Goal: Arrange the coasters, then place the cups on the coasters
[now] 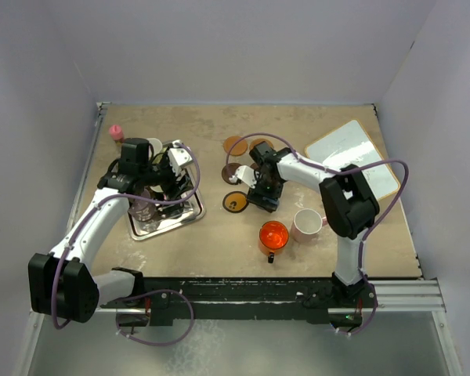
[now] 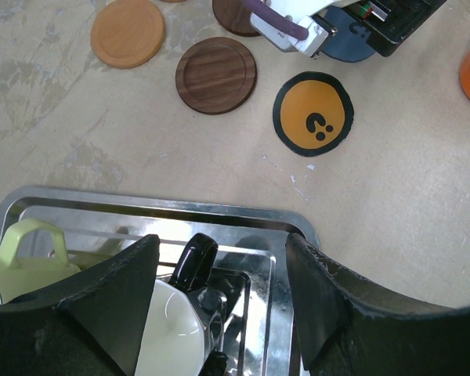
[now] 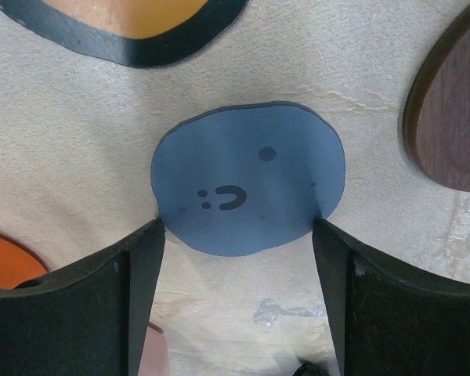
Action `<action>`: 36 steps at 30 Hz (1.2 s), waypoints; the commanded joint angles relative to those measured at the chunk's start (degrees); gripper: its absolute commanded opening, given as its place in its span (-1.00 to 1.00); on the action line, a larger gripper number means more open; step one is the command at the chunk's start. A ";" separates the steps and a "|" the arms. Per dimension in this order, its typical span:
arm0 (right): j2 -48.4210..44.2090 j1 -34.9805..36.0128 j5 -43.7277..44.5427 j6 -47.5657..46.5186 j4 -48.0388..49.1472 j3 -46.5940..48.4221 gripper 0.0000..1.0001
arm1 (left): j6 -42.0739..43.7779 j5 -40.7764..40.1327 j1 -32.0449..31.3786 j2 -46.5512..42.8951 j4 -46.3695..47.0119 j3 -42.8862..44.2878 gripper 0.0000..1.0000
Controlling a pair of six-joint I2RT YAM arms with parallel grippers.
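Above the worktop [image 1: 219, 251], top view: left claw [image 1: 175, 168] over the silver tray [image 1: 196, 211], cups beneath it too crowded to tell apart. Right claw [image 1: 264, 194] low at mid-worktop, with the orange coaster [image 1: 234, 145] behind, the black-rimmed orange coaster [image 1: 235, 202] just left, and the red-orange cup [image 1: 272, 235] and pink cup [image 1: 307, 225] nearer the bases, neither on a coaster. Pink-capped bottle [image 1: 116, 131] far left, white board [image 1: 352, 157] far right.

Left wrist view: jaws part open, gripping nothing. Black cup [image 2: 189, 270] with white inside between and below the fingers, pale green cup [image 2: 23, 254] beside it, both in the tray. Dark brown coaster [image 2: 216, 74] beyond the rim.

Right wrist view: jaws wide apart, straddling the flat grey-blue coaster [image 3: 247, 188], fingertips at its opposite edges, contact unclear. Brown coaster [image 3: 454, 133] at right, apart.
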 commanded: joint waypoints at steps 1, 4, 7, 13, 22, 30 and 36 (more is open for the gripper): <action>2.16 0.99 -5.37 1.00 -1.19 0.62 0.56 | 0.02 1.09 0.57 -1.56 2.57 -0.41 0.26; 1.64 0.99 -6.65 0.94 -3.18 0.71 0.58 | -0.07 1.12 0.57 -1.58 2.43 -0.37 0.25; 0.13 0.84 -5.47 1.03 -2.83 0.31 0.62 | 0.02 1.10 0.57 -1.64 2.47 -0.30 0.26; -4.41 -0.27 -5.63 1.47 -4.03 2.71 0.73 | 0.02 0.76 0.57 -1.81 2.46 0.28 0.26; -12.22 -3.47 -6.62 2.50 -5.49 4.75 0.78 | -0.48 -2.52 0.61 -2.78 3.62 1.12 0.28; -20.60 -9.77 -7.68 8.09 -3.56 1.11 0.78 | -7.72 -15.44 0.65 -3.64 7.39 2.00 0.29; -26.51 -13.71 -8.29 14.80 -3.14 -1.09 0.77 | -14.99 -26.34 4.61 -3.40 8.83 3.44 0.32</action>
